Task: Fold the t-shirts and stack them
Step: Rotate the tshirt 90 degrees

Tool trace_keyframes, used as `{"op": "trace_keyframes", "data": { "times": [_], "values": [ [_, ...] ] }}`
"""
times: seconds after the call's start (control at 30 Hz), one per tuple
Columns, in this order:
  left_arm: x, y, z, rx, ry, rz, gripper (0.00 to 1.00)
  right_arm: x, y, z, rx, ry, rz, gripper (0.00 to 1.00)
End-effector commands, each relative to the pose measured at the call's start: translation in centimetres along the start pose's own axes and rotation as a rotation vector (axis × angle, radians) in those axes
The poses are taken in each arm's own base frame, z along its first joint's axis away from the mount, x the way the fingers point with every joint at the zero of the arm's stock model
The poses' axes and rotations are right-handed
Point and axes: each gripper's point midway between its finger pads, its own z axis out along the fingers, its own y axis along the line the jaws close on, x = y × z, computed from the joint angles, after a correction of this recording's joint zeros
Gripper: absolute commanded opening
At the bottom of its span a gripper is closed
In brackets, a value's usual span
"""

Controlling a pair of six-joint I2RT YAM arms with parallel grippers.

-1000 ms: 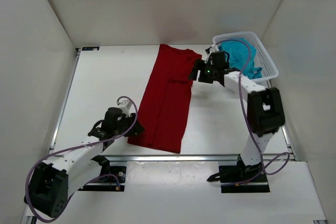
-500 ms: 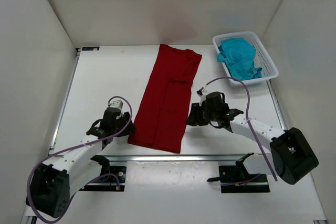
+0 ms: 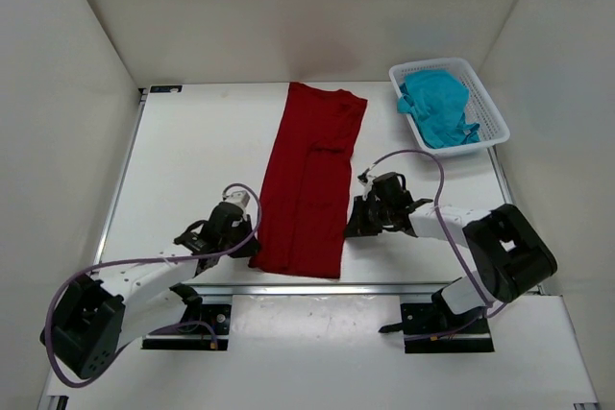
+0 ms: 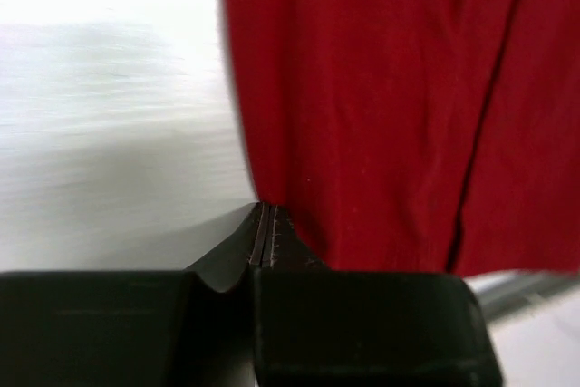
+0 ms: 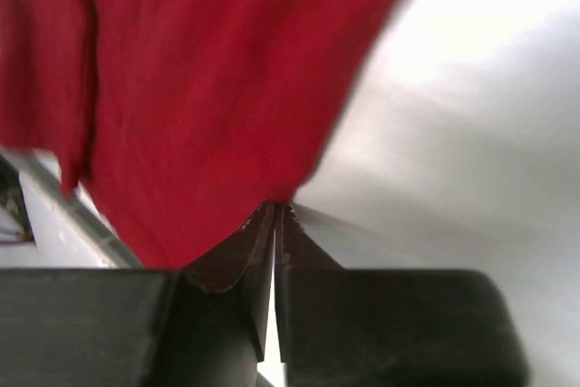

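The dark red t-shirt (image 3: 312, 184) lies flat as a long folded strip down the middle of the table, collar end far, hem near the front edge. My left gripper (image 3: 252, 240) is at its near left edge. In the left wrist view its jaws (image 4: 264, 208) are pressed together on the red cloth's (image 4: 381, 106) border. My right gripper (image 3: 352, 222) is at the near right edge, and its tips (image 5: 275, 206) are shut on the red fabric (image 5: 208, 88) there. The teal t-shirt (image 3: 437, 108) lies crumpled in the basket.
A white slotted basket (image 3: 434, 64) stands at the far right corner of the white table (image 3: 192, 160). White walls close in the left, back and right sides. A metal rail (image 3: 384, 287) runs along the front edge just past the shirt's hem.
The right arm swung from the shirt's far right edge down to its near right edge and shut there. The left gripper slid right to the near left edge and shut; the hem shifted slightly right.
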Motion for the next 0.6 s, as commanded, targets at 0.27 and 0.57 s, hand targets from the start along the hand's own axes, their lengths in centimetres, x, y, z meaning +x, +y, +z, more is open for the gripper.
{"op": "trace_keyframes", "data": {
  "times": [0.27, 0.57],
  "values": [
    [0.6, -4.5, -1.2, 0.156, 0.072, 0.008, 0.42, -3.3, -2.8, -3.3, 0.068, -0.136, 0.023, 0.33],
    [4.2, -1.4, -1.7, 0.087, 0.175, 0.074, 0.66, 6.2, -3.2, -4.9, 0.107, 0.008, 0.074, 0.40]
  ]
}}
